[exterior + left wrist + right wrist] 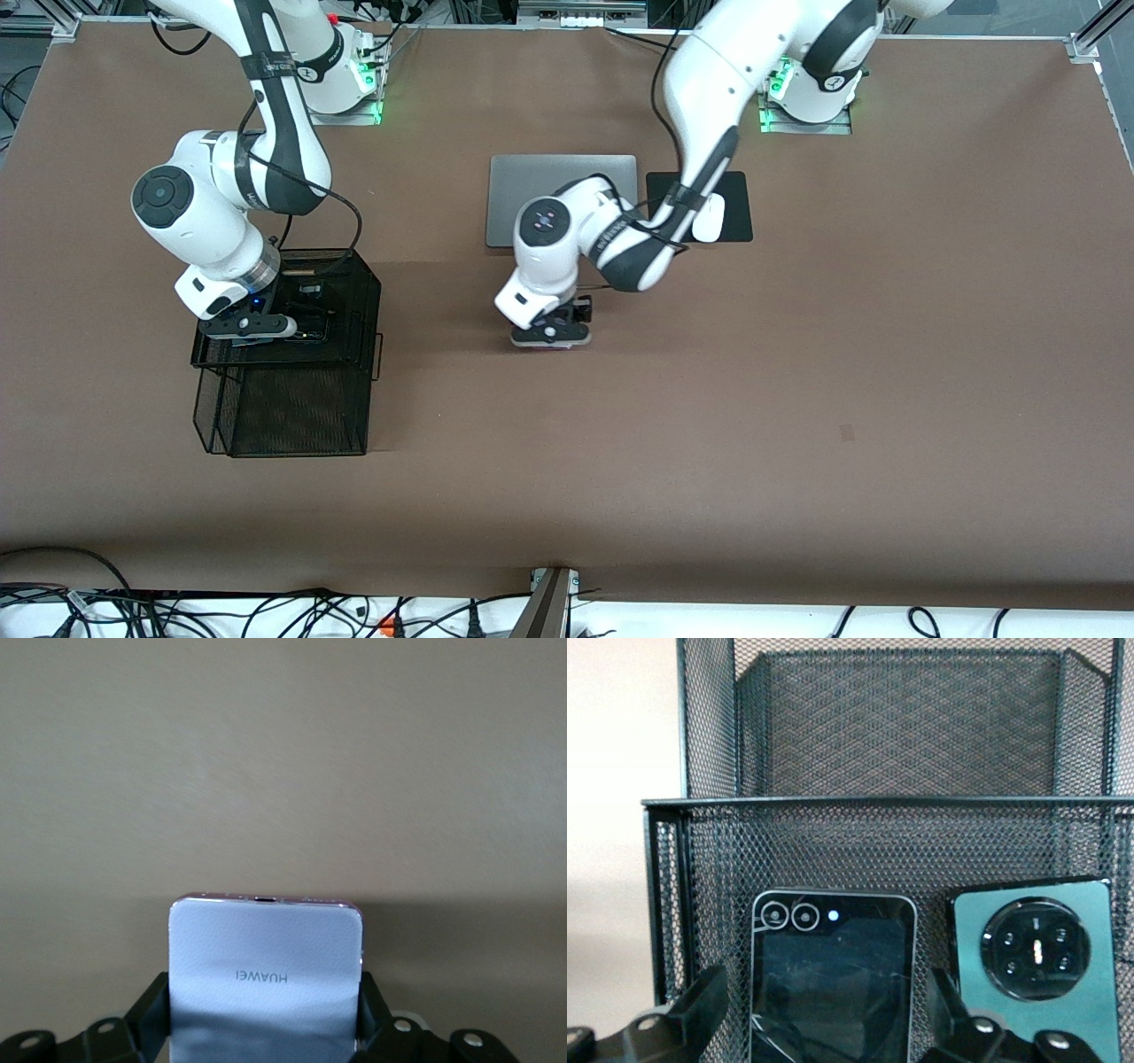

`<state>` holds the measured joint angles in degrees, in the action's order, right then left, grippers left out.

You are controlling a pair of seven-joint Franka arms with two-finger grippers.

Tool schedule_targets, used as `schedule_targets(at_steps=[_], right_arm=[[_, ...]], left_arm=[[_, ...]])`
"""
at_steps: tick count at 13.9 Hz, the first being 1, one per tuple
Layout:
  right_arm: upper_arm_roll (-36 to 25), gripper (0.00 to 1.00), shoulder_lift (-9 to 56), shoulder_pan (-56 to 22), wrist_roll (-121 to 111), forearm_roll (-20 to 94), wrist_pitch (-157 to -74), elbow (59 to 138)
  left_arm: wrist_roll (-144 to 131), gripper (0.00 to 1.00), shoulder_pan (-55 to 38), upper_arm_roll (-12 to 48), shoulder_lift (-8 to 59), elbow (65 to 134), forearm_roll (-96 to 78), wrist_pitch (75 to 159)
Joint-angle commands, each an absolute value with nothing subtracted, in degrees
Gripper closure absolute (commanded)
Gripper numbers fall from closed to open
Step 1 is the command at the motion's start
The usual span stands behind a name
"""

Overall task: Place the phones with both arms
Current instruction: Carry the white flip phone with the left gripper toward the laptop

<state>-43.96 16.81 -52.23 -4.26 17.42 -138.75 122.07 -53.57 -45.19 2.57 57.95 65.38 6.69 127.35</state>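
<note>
Your right gripper (824,1014) sits hemmed in by mesh tray (359,306) walls, green phone (1032,970) just beside the black phone (833,979) (tight there); bare table (797,399) lies around your left gripper (551,335).

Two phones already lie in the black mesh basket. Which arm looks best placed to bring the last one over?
The left arm, probably: its left gripper is clamped on the pale-lilac squarish phone at mid-table. The right gripper stands open over the black squarish phone in the black mesh basket.

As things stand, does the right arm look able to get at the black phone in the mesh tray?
Probably yes: the right gripper hangs open right over the black phone in the mesh tray, a finger either side, and the green phone lies beside it.
</note>
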Motion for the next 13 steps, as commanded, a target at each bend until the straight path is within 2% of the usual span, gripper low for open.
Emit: schedule_targets(at_steps=[1, 2, 4, 6, 7, 8, 11, 13], right_arm=[[-44.2, 0.01, 15.6, -52.6, -4.0, 18.4, -138.5, 120.9], [-44.3, 0.01, 15.4, -52.6, -4.5, 18.4, -138.3, 120.1], [-44.6, 0.01, 15.2, -52.6, -4.6, 18.4, -136.0, 118.4], [-45.3, 0.01, 15.2, -52.5, -4.8, 18.3, -133.7, 116.7], [-45.4, 0.01, 15.2, -52.5, -4.9, 18.3, -133.3, 116.3], [-45.5, 0.01, 15.2, -52.5, -4.8, 18.3, -132.7, 115.8], [-45.5, 0.01, 15.2, -52.2, -4.6, 18.1, -130.3, 113.8], [-45.5, 0.01, 15.6, -52.0, -4.4, 18.1, -126.4, 111.0]], left_arm=[[-55.0, 0.81, -46.8, 0.9, 61.2, 60.8, 7.1, 126.5], [-56.1, 0.61, -47.1, 0.9, 61.3, 60.8, 7.1, 127.2], [-56.9, 0.43, -47.5, 0.5, 61.5, 60.8, 7.2, 127.4], [-57.4, 0.33, -47.5, 0.5, 61.4, 60.8, 7.2, 127.4], [-58.1, 0.13, -47.5, 0.4, 61.4, 60.8, 7.2, 127.4], [-58.5, 0.00, -47.6, 0.3, 61.3, 60.8, 7.2, 127.4], [-58.5, 0.00, -47.3, -0.1, 60.1, 60.8, 7.2, 126.8], [-57.9, 0.00, -45.7, -0.5, 56.9, 61.1, 6.9, 124.6]])
